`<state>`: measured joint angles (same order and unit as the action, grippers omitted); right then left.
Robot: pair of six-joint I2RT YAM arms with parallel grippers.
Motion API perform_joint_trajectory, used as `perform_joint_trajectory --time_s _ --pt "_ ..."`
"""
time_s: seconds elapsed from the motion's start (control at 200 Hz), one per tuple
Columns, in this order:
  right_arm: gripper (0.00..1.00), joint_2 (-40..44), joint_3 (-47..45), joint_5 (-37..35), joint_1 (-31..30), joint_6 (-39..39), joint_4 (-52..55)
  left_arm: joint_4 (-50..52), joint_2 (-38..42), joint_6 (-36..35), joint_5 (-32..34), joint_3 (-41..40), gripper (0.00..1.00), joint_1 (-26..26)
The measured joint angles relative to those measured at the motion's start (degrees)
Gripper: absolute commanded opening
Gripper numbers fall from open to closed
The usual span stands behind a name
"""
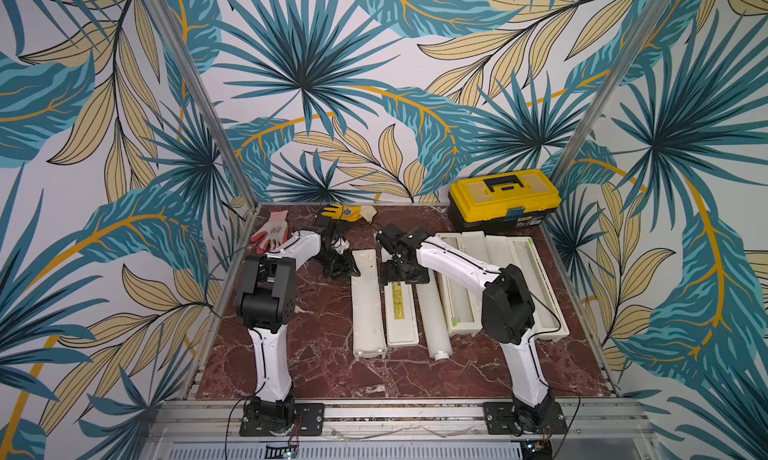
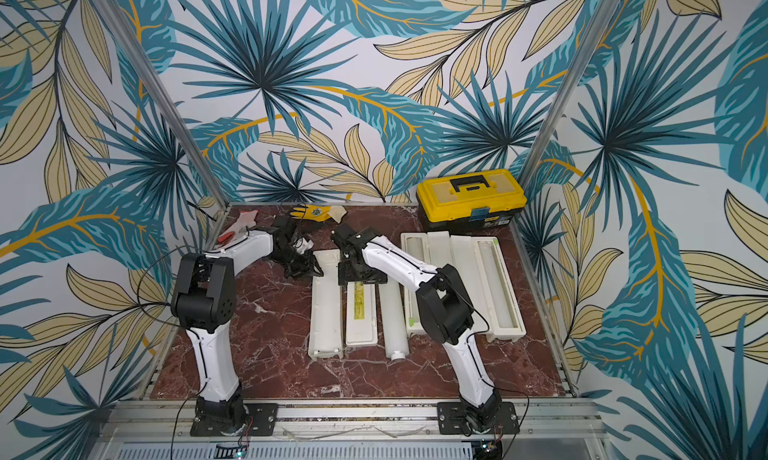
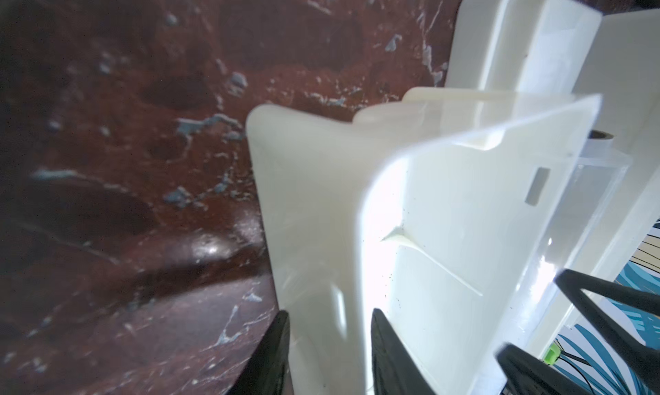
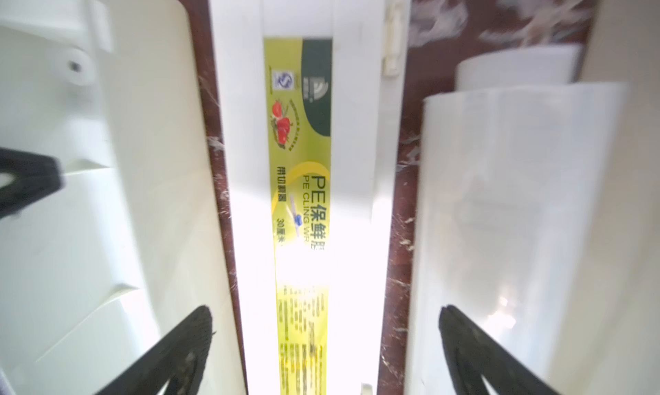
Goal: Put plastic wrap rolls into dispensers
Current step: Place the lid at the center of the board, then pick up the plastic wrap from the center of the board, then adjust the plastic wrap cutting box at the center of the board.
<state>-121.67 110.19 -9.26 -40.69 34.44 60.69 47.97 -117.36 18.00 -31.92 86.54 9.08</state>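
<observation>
Now, left jaws: clenched on the open box [image 1: 368, 308] end wall; I judge this steadies it.
Right jaws: released, spread over the labelled box [image 1: 401, 312].
Roll [image 1: 432, 320]: loose on table [image 1: 324, 354], beside labelled box, not loaded.

Yellow-and-black toolbox [image 1: 505, 200], lid closed, right of centre at the far edge of the red marble tabletop [image 1: 324, 345]. Left of it lie a yellow glove [image 1: 347, 212] and a white-and-orange glove [image 1: 272, 231]; leaf-patterned wallpaper [image 1: 303, 79] fills the upper frame.
</observation>
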Motion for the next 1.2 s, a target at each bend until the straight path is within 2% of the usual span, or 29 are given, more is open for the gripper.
perform_joint_trajectory --time_s 0.16,0.285,0.436,0.556,0.641,0.746,1.021,1.071,1.202 --pt "0.92 3.7 -0.3 -3.0 2.8 -3.0 3.5 -0.7 -0.4 1.0 -0.5 0.7 0.39 0.7" --pt "0.85 3.5 -4.4 -3.3 4.8 -3.6 3.7 -1.3 -0.9 1.8 -0.8 0.7 0.39 0.9" --pt "0.80 1.4 -7.1 -3.4 4.4 -3.2 3.7 -2.0 -1.0 2.1 -1.0 0.6 0.39 0.9" --pt "0.81 -0.2 -8.9 -3.3 4.3 -3.0 3.7 -2.5 -1.0 2.3 -1.3 -0.1 0.39 0.9" --pt "0.89 -1.3 -9.2 -3.5 4.3 -2.7 3.6 -3.0 -1.0 2.7 -1.6 -0.9 0.40 0.9" --pt "0.90 -3.3 -9.3 -3.8 4.3 -1.7 3.2 -4.4 -1.0 4.0 -2.1 -2.5 0.39 0.8" --pt "0.78 -4.6 -11.3 -4.4 4.0 0.3 0.8 -8.3 -0.7 7.4 -3.5 -6.0 0.39 0.2" --pt "0.74 -4.3 -11.8 -4.2 4.0 0.5 0.2 -9.1 -0.3 8.1 -3.8 -6.7 0.39 0.2" --pt "0.56 -2.9 -13.9 -3.5 4.3 1.4 -1.9 -11.0 0.8 9.7 -4.3 -8.9 0.39 0.2"
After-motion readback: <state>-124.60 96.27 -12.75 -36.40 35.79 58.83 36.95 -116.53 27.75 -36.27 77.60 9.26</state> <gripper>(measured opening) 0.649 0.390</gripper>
